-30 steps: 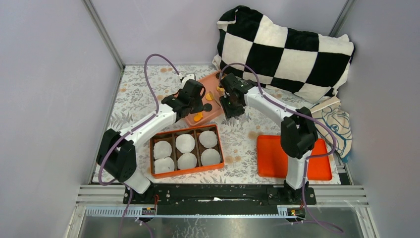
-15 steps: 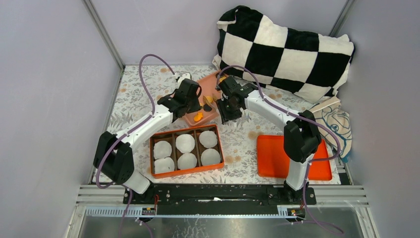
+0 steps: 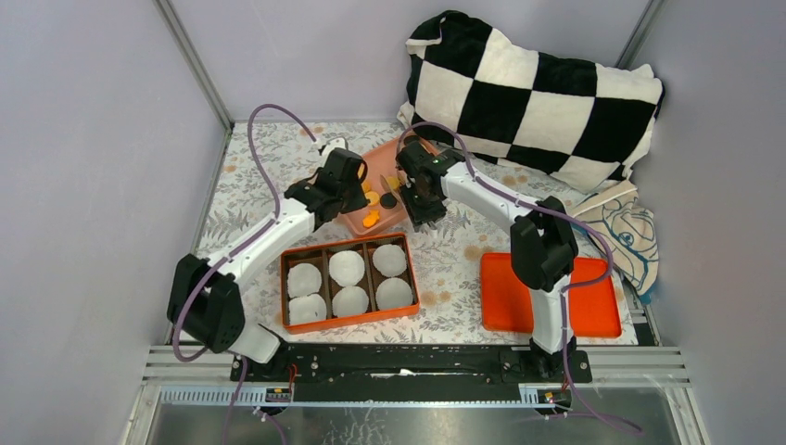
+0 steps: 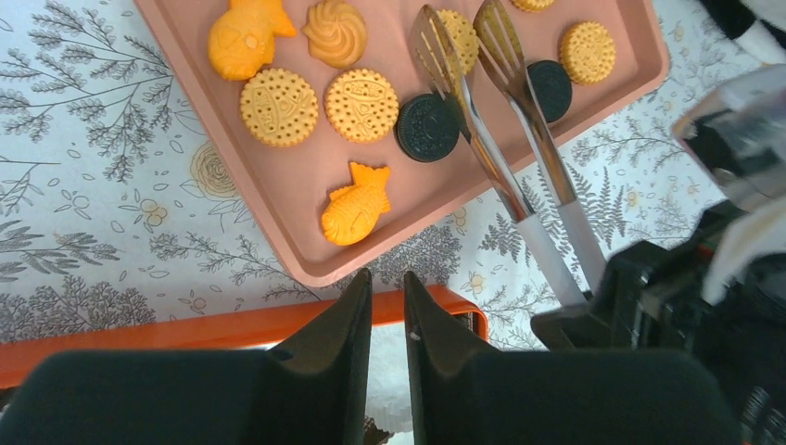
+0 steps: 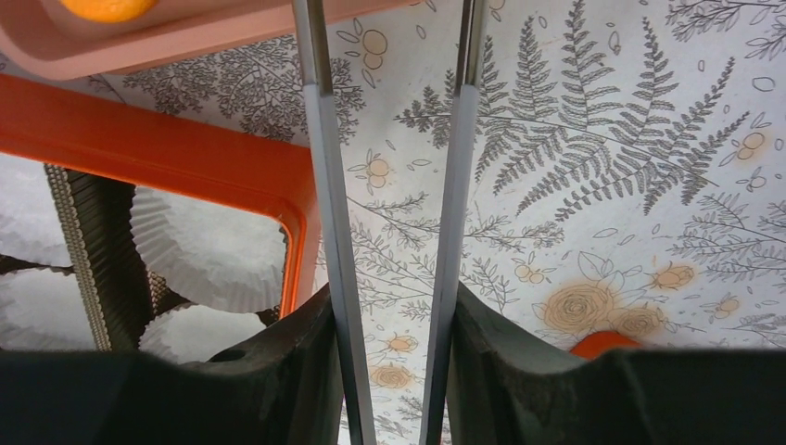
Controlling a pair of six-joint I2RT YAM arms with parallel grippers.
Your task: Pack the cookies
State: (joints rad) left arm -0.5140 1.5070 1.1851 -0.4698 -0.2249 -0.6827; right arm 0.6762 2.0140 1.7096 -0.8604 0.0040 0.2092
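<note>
The cookies [image 4: 278,107] lie on a pink tray [image 4: 278,250]: round orange discs, two orange fish [image 4: 356,204], and two black ones [image 4: 426,128]. Metal tongs [image 4: 482,120] reach over the tray. Their slotted blades are spread above the far cookies with a round cookie between them. My right gripper [image 5: 394,297] is shut on the tongs [image 5: 329,185], pressing their two arms from outside. It sits by the tray's near right edge [image 3: 422,209]. My left gripper [image 4: 386,278] hangs over the tray's near edge [image 3: 348,190], its fingers a narrow gap apart and empty.
An orange box [image 3: 348,278] with several white paper liners [image 5: 204,250] stands just in front of the tray. An orange lid [image 3: 519,297] lies at the right. A checked pillow [image 3: 528,93] and a cloth bag [image 3: 630,232] fill the back right corner.
Both arms have shifted left. The right gripper carried the tongs leftward to the pink tray's near right edge. The left gripper shifted a little at the tray's left side.
</note>
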